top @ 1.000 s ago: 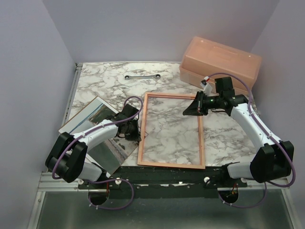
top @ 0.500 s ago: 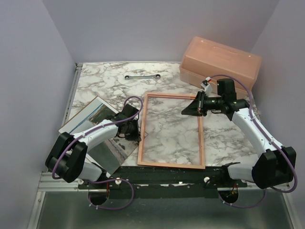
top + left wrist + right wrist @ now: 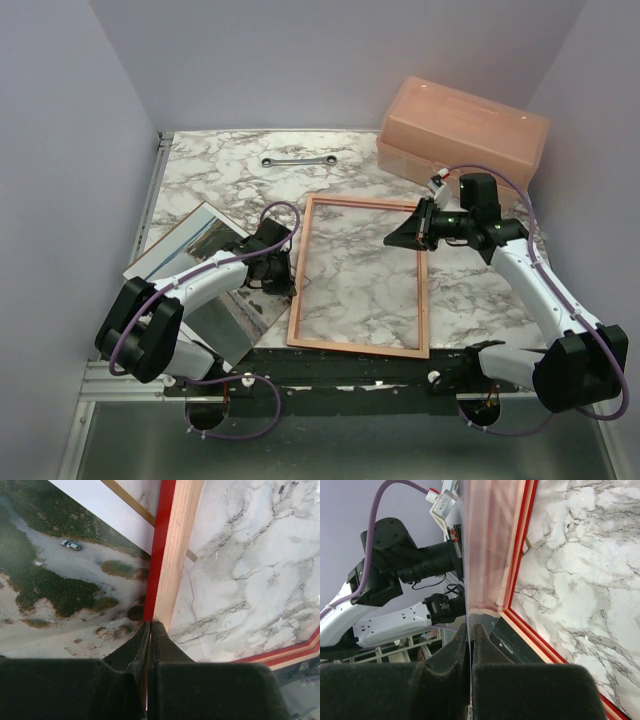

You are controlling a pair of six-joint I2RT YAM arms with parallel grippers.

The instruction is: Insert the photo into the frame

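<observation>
The frame lies flat on the table, near its middle. The photo lies at the frame's 9 o'clock, one corner reaching the frame's left rail. A wrench lies behind the frame at its 11 o'clock, apart from it. A box stands at the frame's 1 o'clock, in the table's far right corner, with the wrench at its 9 o'clock. The left gripper is at the frame's left rail at 8 o'clock. The right gripper is high above the frame.
</observation>
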